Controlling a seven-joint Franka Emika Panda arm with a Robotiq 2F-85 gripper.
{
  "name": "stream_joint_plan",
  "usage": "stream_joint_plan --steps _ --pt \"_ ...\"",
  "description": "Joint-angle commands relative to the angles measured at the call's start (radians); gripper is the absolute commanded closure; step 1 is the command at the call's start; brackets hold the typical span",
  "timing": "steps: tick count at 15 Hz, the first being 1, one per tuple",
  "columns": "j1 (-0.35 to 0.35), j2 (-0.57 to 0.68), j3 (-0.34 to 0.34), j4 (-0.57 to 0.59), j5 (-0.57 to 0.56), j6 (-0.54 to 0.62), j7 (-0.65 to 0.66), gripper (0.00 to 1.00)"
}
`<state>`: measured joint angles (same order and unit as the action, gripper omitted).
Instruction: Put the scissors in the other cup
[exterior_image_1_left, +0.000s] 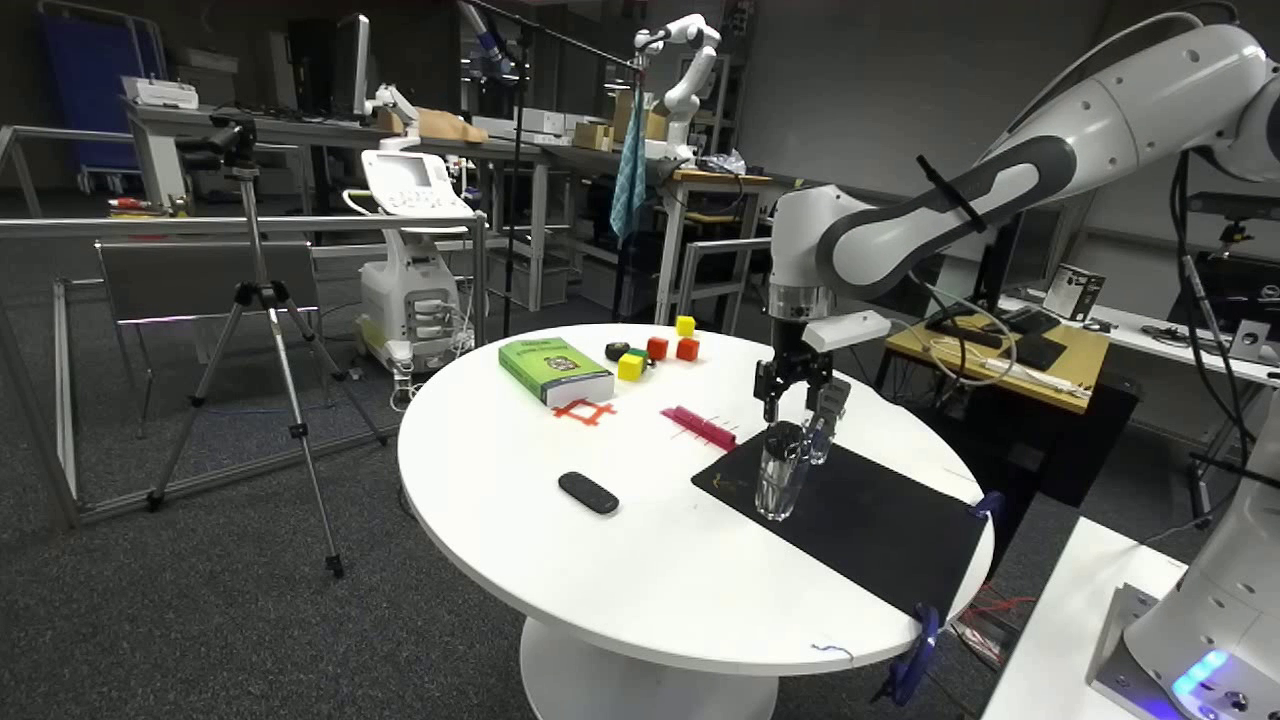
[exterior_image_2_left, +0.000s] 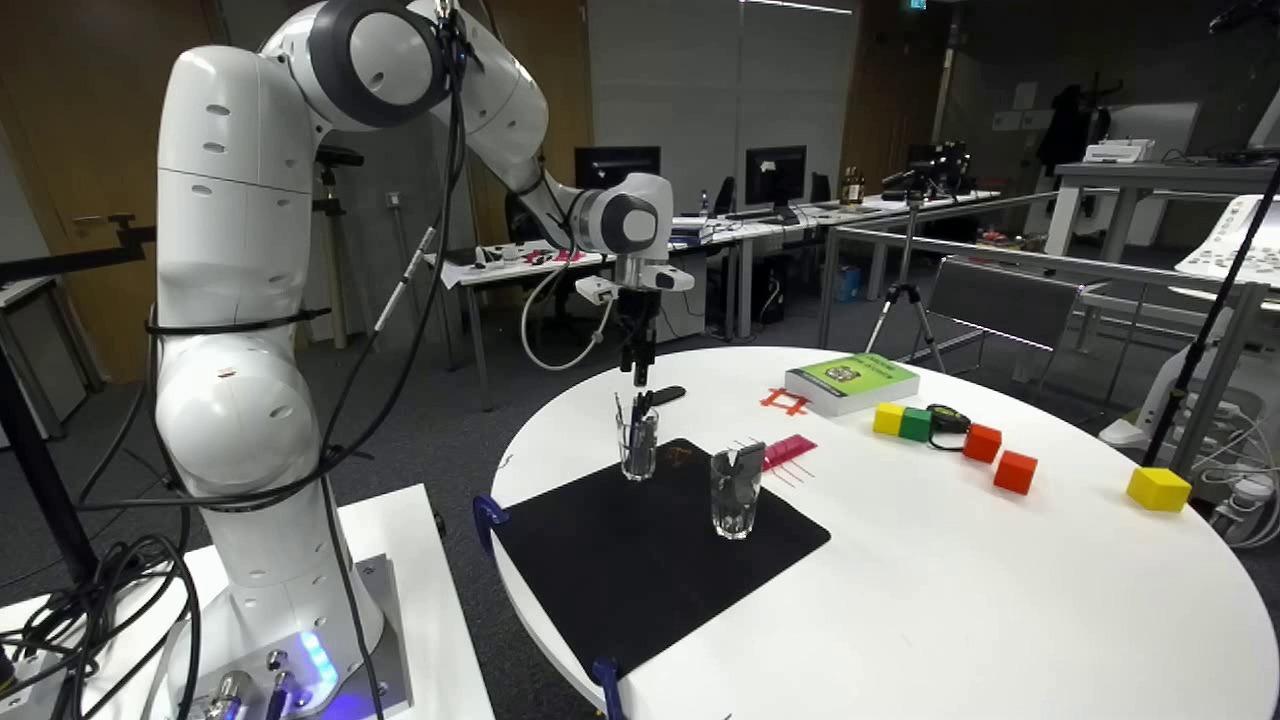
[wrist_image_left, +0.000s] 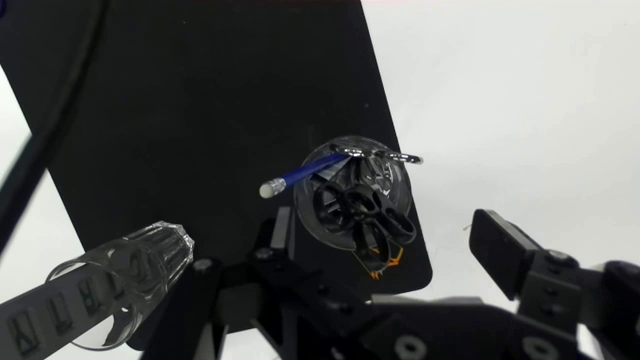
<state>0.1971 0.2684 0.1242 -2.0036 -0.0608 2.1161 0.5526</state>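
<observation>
Black loop handles of the scissors (wrist_image_left: 370, 245) stick out of a clear glass cup (wrist_image_left: 306, 220) in the wrist view; several loops overlap, so I cannot tell how many pairs there are. The blades are mostly hidden inside. My gripper (wrist_image_left: 387, 241) is open above this cup, its fingers wide apart with the handles between and below them, touching neither. In both exterior views the gripper (exterior_image_1_left: 792, 405) hangs over the same cup (exterior_image_2_left: 638, 460). A second glass cup (exterior_image_2_left: 735, 500) stands beside it, a grey lettered strip (wrist_image_left: 65, 305) rising from it.
A blue pencil (wrist_image_left: 305, 172) and a shiny metal piece (wrist_image_left: 405, 158) lean out of the cup under me. Both cups stand on a black mat (exterior_image_2_left: 640, 560). A black oval object (exterior_image_1_left: 588, 492), a green book (exterior_image_1_left: 555, 370), a pink item (exterior_image_1_left: 700, 426) and coloured cubes (exterior_image_1_left: 657, 348) lie beyond.
</observation>
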Motion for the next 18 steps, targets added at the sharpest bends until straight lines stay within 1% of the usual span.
stream_joint_plan --steps 1,6,14,18 --pt "0.008 -0.036 -0.019 0.014 -0.011 -0.015 -0.01 0.0" --pt "0.004 -0.073 -0.026 0.032 -0.018 -0.016 -0.011 0.0" --pt "0.001 -0.159 -0.02 0.047 -0.062 -0.03 -0.006 0.0" --pt "-0.004 -0.211 -0.01 0.047 -0.058 -0.069 -0.027 0.0"
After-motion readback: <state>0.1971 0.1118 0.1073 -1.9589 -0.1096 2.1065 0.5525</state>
